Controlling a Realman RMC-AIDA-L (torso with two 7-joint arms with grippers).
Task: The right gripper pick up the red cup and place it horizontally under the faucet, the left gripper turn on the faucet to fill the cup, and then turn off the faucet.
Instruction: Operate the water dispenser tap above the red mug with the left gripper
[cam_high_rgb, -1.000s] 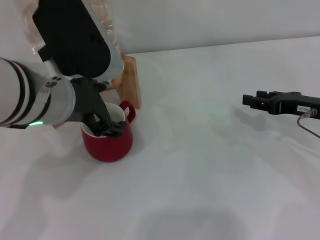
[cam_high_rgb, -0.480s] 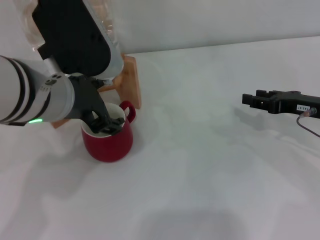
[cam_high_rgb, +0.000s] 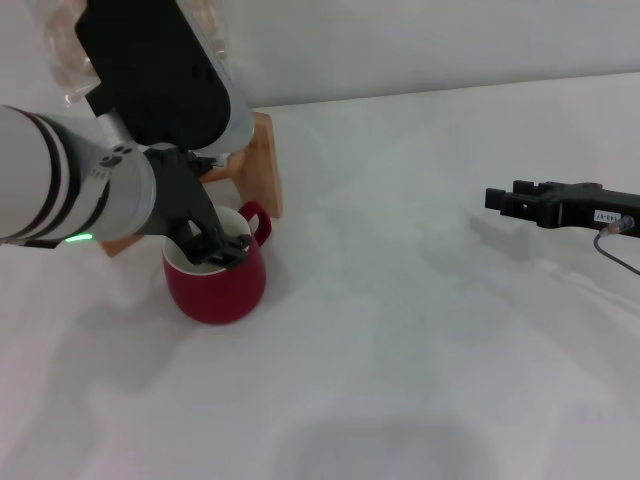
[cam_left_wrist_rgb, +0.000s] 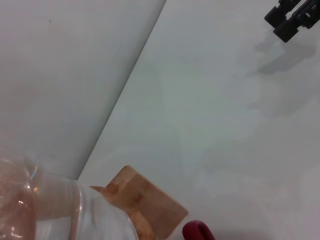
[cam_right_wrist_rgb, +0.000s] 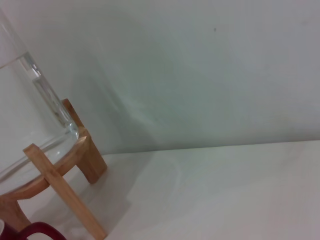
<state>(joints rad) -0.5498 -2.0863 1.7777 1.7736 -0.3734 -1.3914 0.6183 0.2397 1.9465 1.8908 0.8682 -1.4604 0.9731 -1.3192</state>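
The red cup (cam_high_rgb: 215, 285) stands upright on the white table in front of the wooden stand (cam_high_rgb: 262, 165); its handle also shows in the wrist views (cam_left_wrist_rgb: 197, 231) (cam_right_wrist_rgb: 42, 231). My left gripper (cam_high_rgb: 215, 247) hangs just over the cup's cream mouth, its white arm and dark housing reaching in from the left. The faucet is hidden behind that arm. The clear glass jar (cam_right_wrist_rgb: 25, 110) rests on the stand. My right gripper (cam_high_rgb: 505, 201) hovers far to the right, open and holding nothing, well away from the cup; it also appears in the left wrist view (cam_left_wrist_rgb: 285, 20).
A pale wall (cam_right_wrist_rgb: 200, 65) runs along the back of the table. White tabletop (cam_high_rgb: 400, 330) stretches between the cup and the right gripper. A thin cable (cam_high_rgb: 620, 250) trails from the right arm.
The left arm has moved slightly sideways, with its gripper shifting a little over the cup's mouth. The cup and the right gripper have not moved.
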